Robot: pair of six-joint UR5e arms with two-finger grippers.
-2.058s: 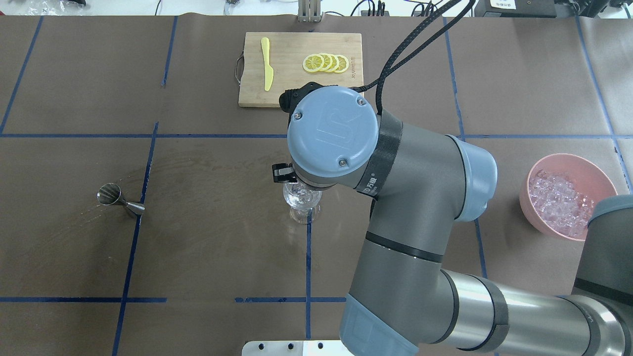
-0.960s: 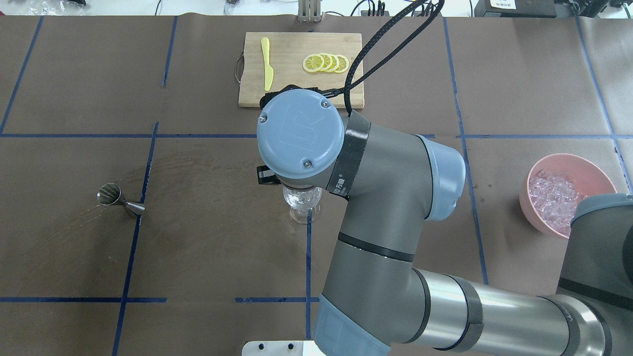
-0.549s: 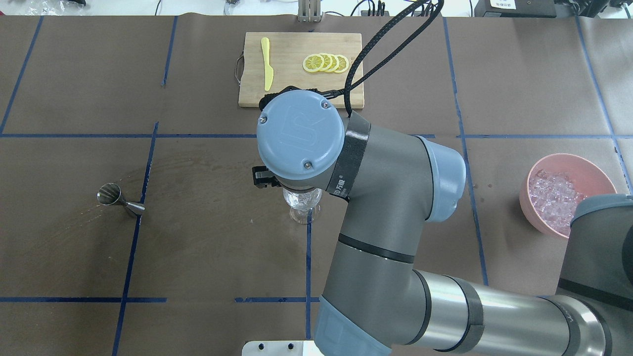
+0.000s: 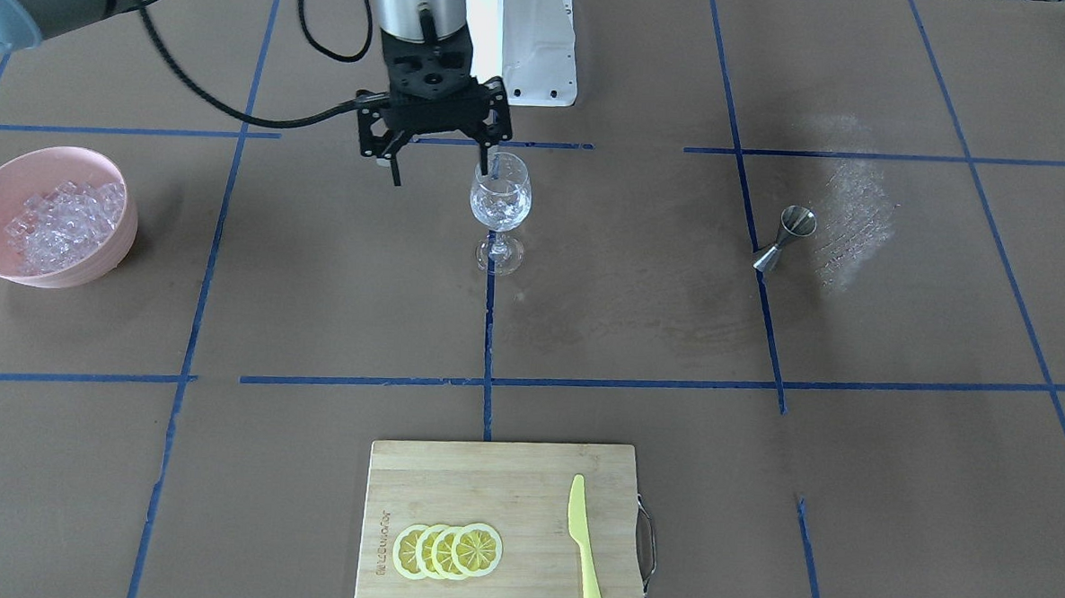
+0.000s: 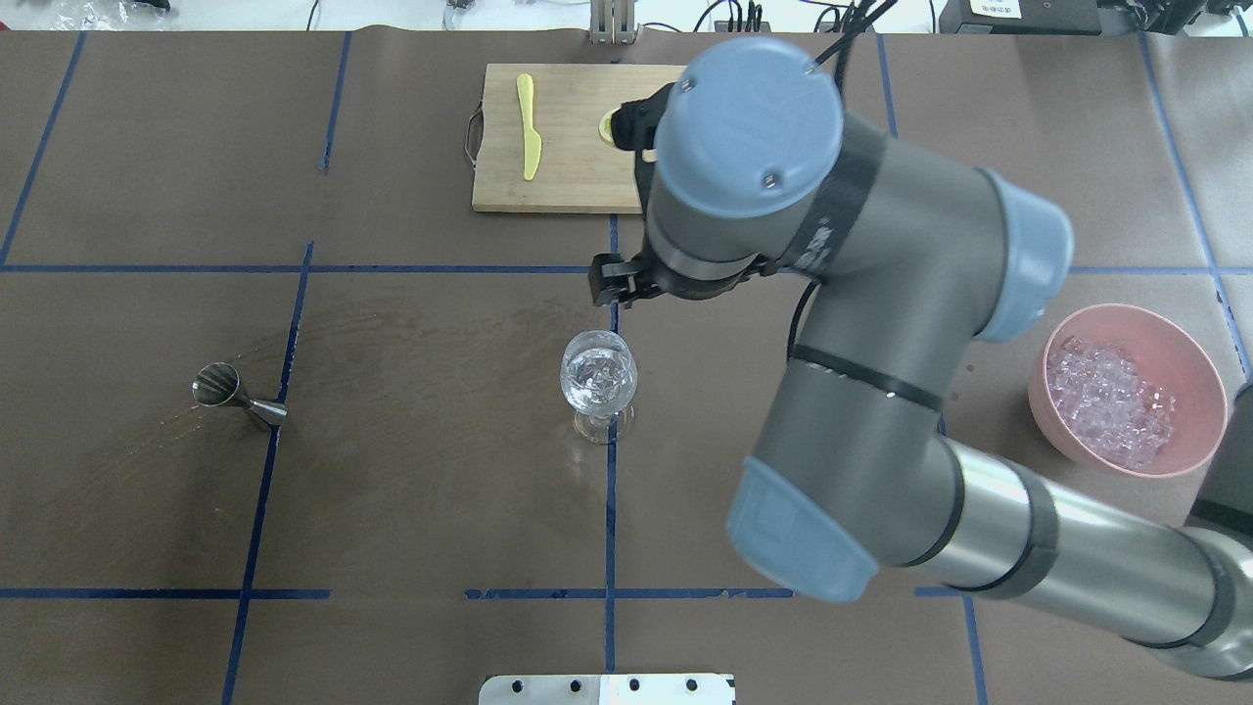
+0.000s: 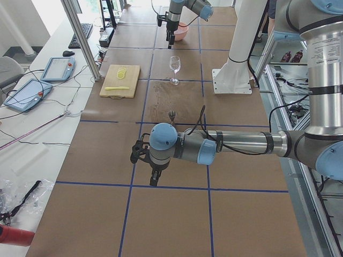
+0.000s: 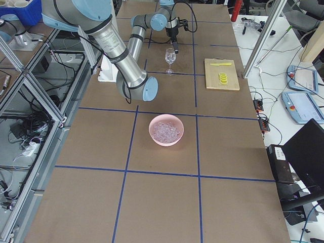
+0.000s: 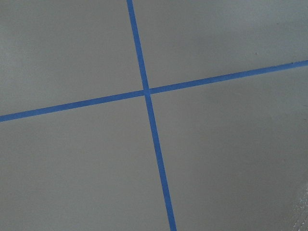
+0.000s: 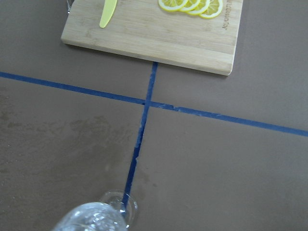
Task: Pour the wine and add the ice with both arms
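- While the right arm (image 5: pixel 881 294) reaches over the middle of the table (image 5: pixel 411 490), the right gripper (image 4: pixel 439 171) hangs with its jaws wide apart and nothing between them. One fingertip (image 4: pixel 483 164) is just beside the rim of the wine glass (image 4: pixel 500 203).
- The wine glass stands upright at the table's middle with ice (image 5: pixel 598 375) heaped inside; no dark wine can be made out.
- More ice fills the pink bowl (image 5: pixel 1189 362) near the table's right edge.
- The jigger (image 5: pixel 235 392) stands toward the left edge, well apart from the glass.
- The left gripper (image 6: pixel 151 171) hovers over the table's left end — whether open or closed, I cannot tell.
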